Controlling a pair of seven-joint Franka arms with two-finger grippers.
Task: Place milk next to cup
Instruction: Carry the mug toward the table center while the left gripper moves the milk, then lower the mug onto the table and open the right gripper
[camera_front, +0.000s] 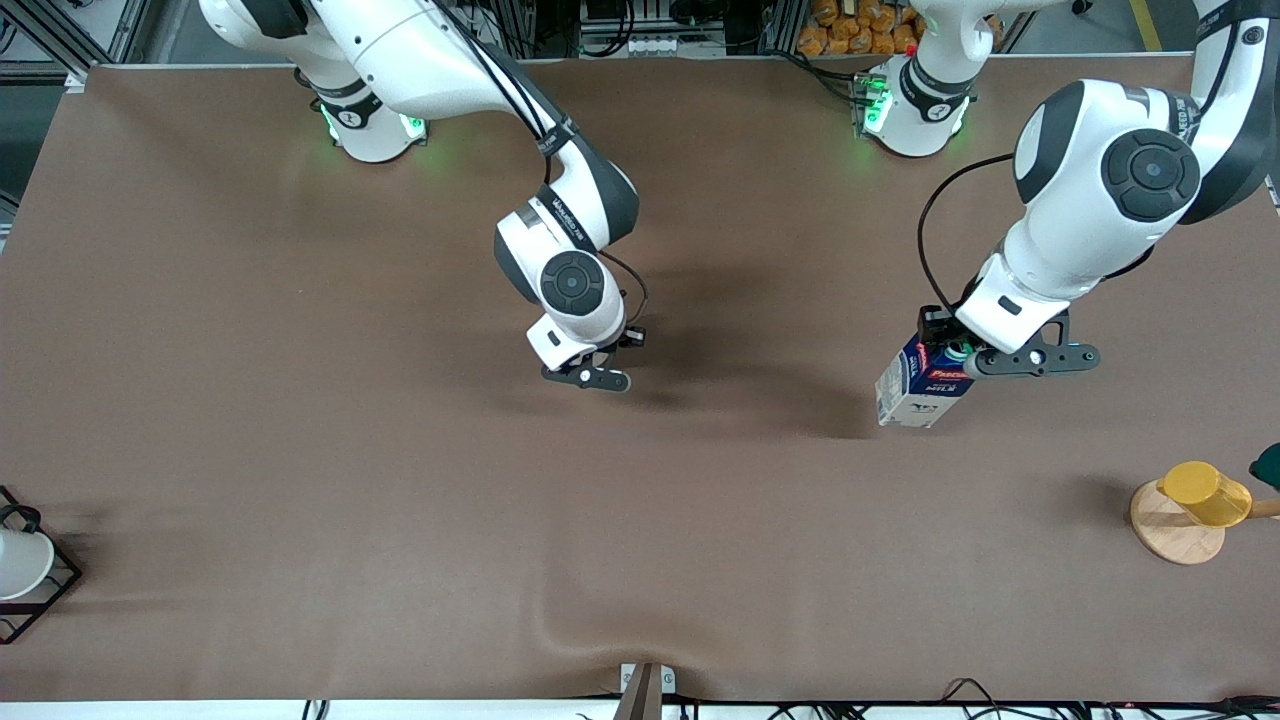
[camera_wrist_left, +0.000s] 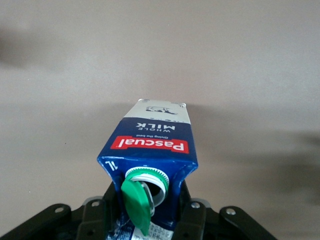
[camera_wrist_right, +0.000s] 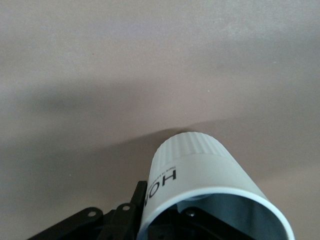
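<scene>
The left gripper (camera_front: 975, 362) clamps the dark blue and white gable-top milk carton (camera_front: 925, 385) by its top, above the brown table (camera_front: 300, 400); the right gripper (camera_front: 600, 372) grips the cream-white mug (camera_wrist_right: 200, 185) down at the table top, mid-table. The carton hangs tilted, so it could slip or topple on landing. The yellow cup on its wooden stand (camera_front: 1190, 510) and the black wire rack (camera_front: 30, 570) sit well apart, obstructing nothing.
</scene>
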